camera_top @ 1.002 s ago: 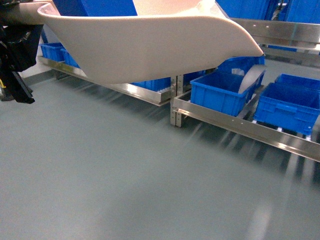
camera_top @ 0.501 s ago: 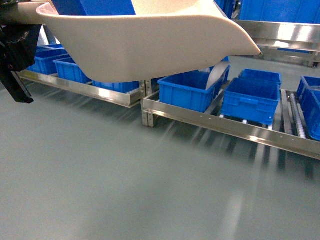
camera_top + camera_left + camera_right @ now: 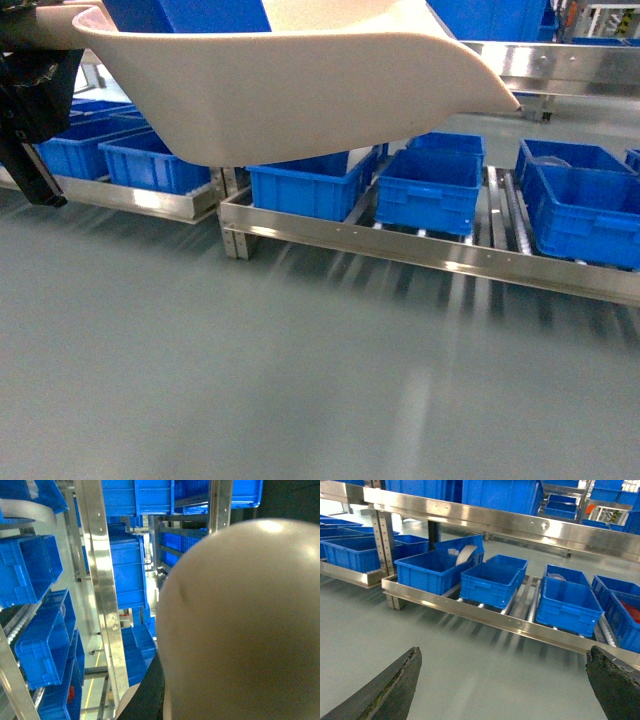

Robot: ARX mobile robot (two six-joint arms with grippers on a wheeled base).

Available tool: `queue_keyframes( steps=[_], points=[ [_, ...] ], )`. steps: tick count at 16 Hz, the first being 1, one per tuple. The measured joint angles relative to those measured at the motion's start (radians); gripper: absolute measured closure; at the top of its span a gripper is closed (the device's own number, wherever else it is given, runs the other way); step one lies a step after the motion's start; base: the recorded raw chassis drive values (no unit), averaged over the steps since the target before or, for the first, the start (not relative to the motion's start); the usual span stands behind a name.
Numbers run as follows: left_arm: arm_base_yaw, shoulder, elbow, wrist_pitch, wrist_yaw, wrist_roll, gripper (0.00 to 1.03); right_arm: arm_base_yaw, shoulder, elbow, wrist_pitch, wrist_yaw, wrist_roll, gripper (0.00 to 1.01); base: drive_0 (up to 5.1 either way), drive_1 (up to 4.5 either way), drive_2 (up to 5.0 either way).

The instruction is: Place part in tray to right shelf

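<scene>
1. We've got the tray held high across the top of the head view; left gripper's grip is hidden, can't tell.
2. Right gripper is spread wide, empty.
3. Part isn't visible; the right shelf sits mid-frame, delivery not done.

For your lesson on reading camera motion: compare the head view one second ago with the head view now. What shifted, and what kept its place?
The shelf and its blue crates slid leftward in the head view, so more crates show at right; the robot appears to be turning or driving rightward. The tray kept its place at the top of the view, carried on the left side. The right gripper is open and empty. Nothing was picked up or released.
</scene>
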Motion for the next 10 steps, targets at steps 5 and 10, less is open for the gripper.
queue_keyframes(
  steps=[5,10],
  points=[
    [0.000,0.000,0.000,0.000,0.000,0.000,0.88,0.000,0.000,0.000,0.000,0.000,0.000,0.03,-1.6,-1.58,-1.6],
    [0.000,0.000,0.000,0.000,0.000,0.000,0.88,0.000,0.000,0.000,0.000,0.000,0.000,0.03,-1.6,-1.60,-1.6]
  ],
)
